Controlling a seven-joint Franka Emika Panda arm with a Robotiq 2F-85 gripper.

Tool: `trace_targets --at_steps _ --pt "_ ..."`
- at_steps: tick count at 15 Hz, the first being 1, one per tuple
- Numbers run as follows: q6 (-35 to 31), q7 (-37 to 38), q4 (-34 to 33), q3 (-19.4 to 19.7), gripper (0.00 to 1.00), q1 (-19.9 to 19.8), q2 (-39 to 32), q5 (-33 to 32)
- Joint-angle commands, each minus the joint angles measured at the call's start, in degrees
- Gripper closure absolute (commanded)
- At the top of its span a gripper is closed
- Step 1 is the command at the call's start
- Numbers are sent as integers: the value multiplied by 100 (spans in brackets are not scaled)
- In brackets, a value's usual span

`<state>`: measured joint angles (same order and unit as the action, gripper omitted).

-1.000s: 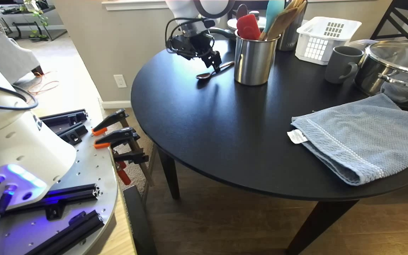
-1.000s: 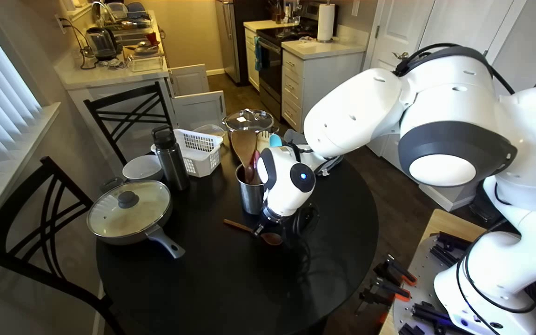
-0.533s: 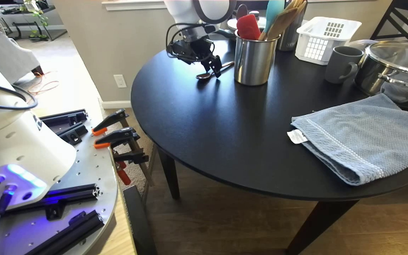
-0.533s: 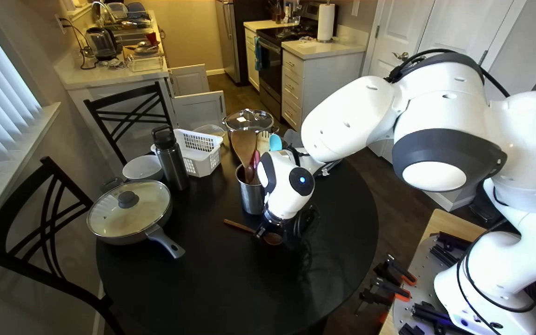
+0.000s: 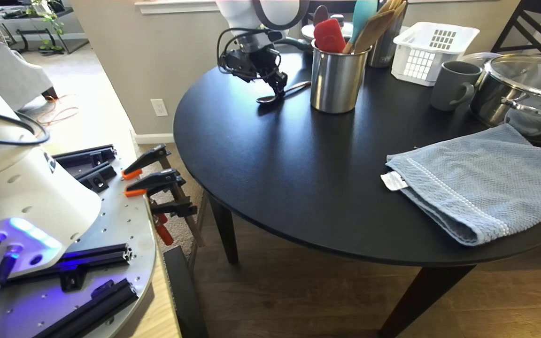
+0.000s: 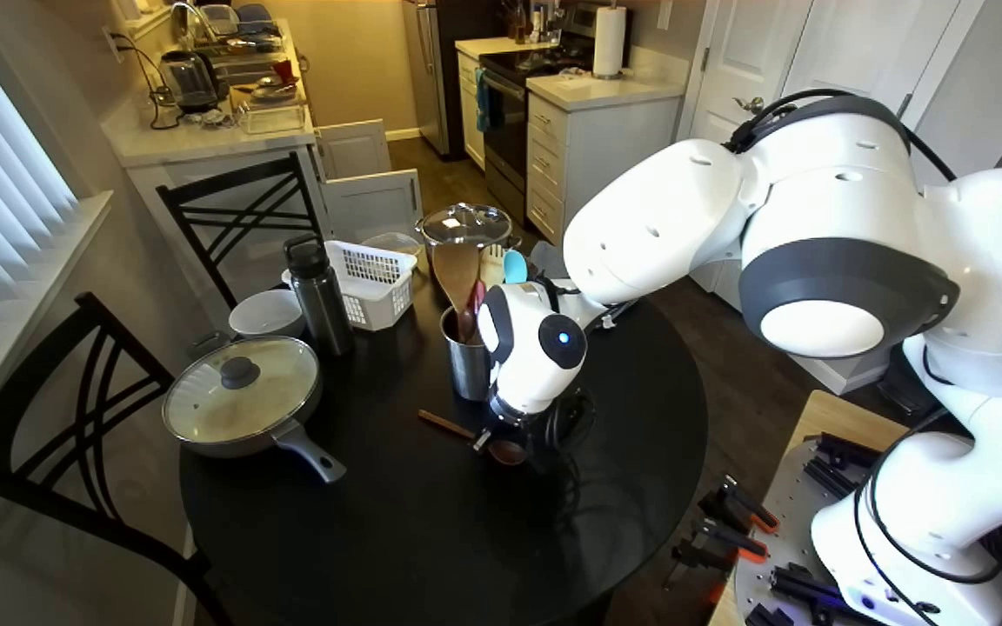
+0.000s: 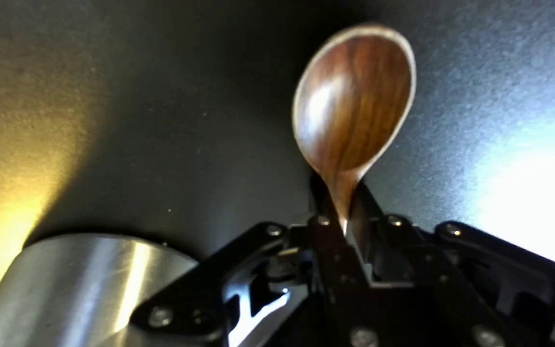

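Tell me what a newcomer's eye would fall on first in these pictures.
Probably the white robot arm, looming large at the right of an exterior view. Next, in the wrist view, the glossy wooden spoon, pinched just behind its bowl by the black gripper. In an exterior view, the red spatula standing in the steel canister and the pale blue towel on the black table also stand out.

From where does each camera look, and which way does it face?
In an exterior view: beside the base, facing across the table toward a wall; base and wrist show.
In an exterior view: high by the table, facing down toward a kitchen cabinet; nearly the whole arm shows.
Wrist view: on the wrist, facing down at a wooden spoon; the jaws show, closed on it.
Both exterior views share the steel canister and white basket.
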<state>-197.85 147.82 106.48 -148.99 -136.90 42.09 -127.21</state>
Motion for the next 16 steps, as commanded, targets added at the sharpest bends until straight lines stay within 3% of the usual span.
trace_targets --at_steps 1,7,8,11,16 --pt "-4 -313 593 0 100 120 -463 114" --pt "-11 377 1160 31 97 272 -1253 -278" --pt "-11 101 1347 220 97 362 -1455 231" --pt "-14 138 1637 385 97 414 -2003 664" --pt "-18 137 1992 128 97 52 -2809 1135"
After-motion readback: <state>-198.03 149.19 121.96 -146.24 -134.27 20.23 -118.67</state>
